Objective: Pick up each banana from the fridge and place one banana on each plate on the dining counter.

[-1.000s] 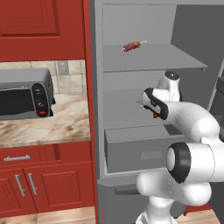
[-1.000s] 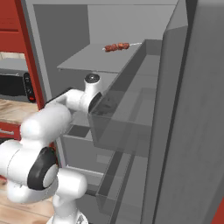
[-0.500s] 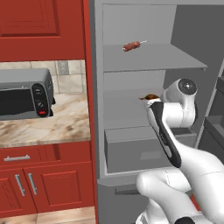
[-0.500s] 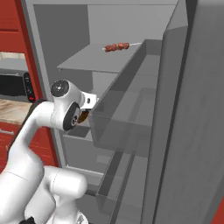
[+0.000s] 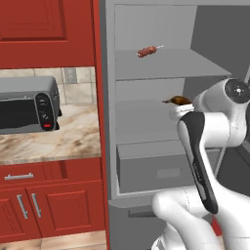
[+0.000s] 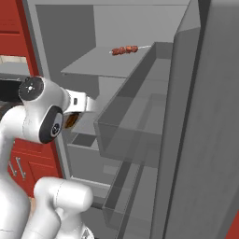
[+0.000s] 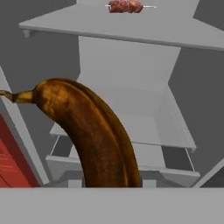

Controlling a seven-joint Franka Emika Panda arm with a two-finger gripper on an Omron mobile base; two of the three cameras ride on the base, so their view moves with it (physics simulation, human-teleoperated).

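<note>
My gripper (image 5: 180, 105) is shut on a dark brown, overripe banana (image 5: 178, 100), held in the air in front of the open fridge (image 5: 166, 68) at the height of its middle shelf. The hand view has the banana (image 7: 92, 131) rising from the bottom edge and curving left to its stem, with the fingers hidden below it. From the right base view a bit of the brown banana (image 6: 71, 120) peeks out under the white wrist. The plates and the dining counter are out of view.
A reddish meat skewer (image 5: 147, 51) lies on the fridge's upper shelf. The wide drawer (image 5: 161, 166) sits below. The open fridge door (image 6: 205, 140) stands close on the right. A toaster oven (image 5: 27, 105) stands on the marbled counter above red cabinets (image 5: 29, 205) at left.
The arm has drawn back out of the fridge with the brown banana in its grip, folding upright; hand and banana now hang in front of the shelves.
</note>
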